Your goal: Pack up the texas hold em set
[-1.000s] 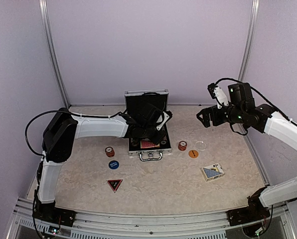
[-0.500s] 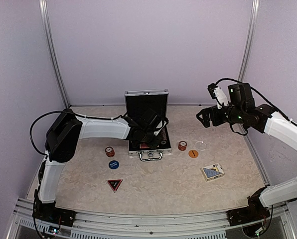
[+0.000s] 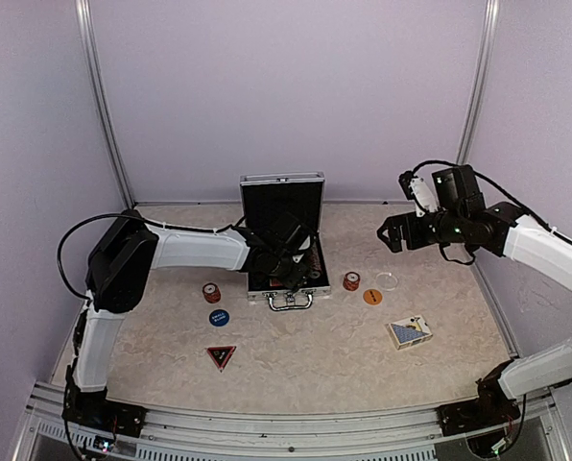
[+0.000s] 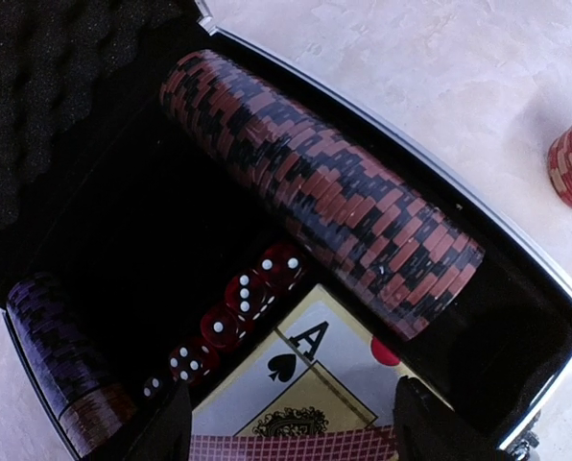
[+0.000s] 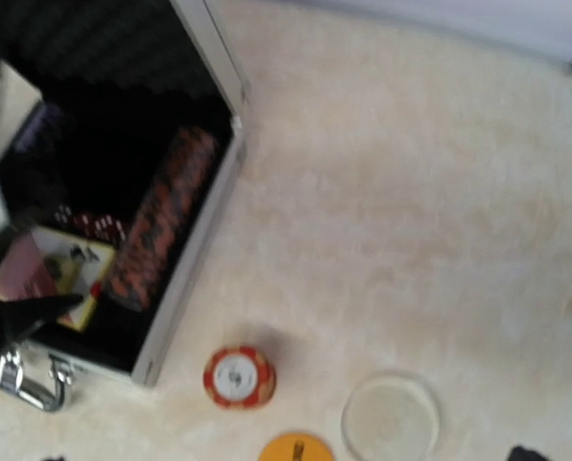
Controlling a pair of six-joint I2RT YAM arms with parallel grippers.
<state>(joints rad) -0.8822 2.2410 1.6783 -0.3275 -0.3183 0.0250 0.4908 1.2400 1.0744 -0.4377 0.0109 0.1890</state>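
red deck (image 4: 305, 399) cropped below, blue button (image 3: 219, 317) print perhaps illegible

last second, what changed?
The left gripper sank lower into the open case, the red deck between its fingers; whether it has let go I cannot tell. The right gripper, open, shifted only slightly. The blue deck, chip stacks, buttons and triangle stayed put.

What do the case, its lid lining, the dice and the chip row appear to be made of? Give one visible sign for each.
Case: likely aluminium, going by the bright silver edge.
Lid lining: black foam with egg-crate bumps.
Dice: probably clear red plastic; glossy and see-through, with white pips.
Chip row: matte clay or plastic composite, unclear which; the edges are striped red and black.
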